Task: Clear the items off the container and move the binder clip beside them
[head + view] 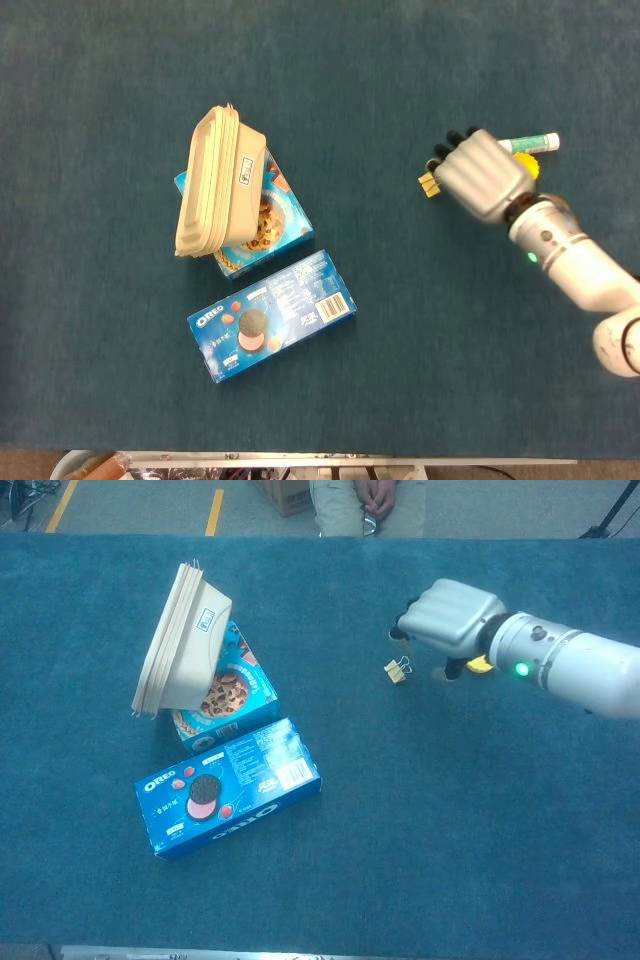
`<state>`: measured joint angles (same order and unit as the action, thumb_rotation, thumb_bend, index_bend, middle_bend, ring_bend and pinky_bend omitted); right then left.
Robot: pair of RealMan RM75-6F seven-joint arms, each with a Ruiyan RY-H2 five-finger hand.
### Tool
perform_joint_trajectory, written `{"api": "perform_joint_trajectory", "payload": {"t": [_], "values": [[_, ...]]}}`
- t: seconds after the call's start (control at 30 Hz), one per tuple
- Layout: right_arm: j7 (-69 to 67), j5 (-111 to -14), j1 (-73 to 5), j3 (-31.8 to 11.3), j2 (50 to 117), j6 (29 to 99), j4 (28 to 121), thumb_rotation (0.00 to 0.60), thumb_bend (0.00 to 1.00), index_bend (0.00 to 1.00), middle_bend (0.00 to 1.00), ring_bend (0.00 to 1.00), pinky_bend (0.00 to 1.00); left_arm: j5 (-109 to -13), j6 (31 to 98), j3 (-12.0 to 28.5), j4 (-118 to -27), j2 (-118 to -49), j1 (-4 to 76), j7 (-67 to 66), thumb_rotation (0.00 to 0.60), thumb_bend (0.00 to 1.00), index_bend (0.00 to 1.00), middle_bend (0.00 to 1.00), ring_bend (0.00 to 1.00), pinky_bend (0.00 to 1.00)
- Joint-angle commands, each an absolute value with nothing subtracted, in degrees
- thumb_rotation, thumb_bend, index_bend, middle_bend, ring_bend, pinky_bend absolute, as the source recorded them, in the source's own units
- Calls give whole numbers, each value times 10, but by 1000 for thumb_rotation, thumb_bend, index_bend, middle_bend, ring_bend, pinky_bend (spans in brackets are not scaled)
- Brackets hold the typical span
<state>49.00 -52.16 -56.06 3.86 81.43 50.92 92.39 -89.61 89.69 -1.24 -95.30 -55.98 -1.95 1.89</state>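
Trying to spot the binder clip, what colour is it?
Gold or tan; the binder clip shows best in the chest view, beside the right robot hand.

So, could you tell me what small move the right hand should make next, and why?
Probably lift the right hand a little and draw it back from the binder clip. The clip lies alone on the table, apart from the fingers, near the lip balm and yellow cap, so the placing looks done.
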Motion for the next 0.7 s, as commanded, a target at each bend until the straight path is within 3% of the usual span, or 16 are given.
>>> {"api": "perform_joint_trajectory", "payload": {"t": [0.03, 0.37, 0.7], "values": [[507, -515, -572, 36, 839, 497, 907, 600, 233, 395, 319, 220, 384, -893, 900, -13, -954, -558, -23, 19, 600, 392, 186, 123, 62, 44], [527, -477, -574, 50, 873, 483, 861, 600, 233, 395, 316, 216, 381, -890, 902, -15, -949, -558, -28, 25, 600, 392, 186, 123, 62, 44], [523, -486, -555, 77, 835, 498, 876, 600, 233, 395, 316, 216, 380, -894, 897, -13, -944, -563, -22, 29, 600, 392, 186, 123, 62, 44]]}}
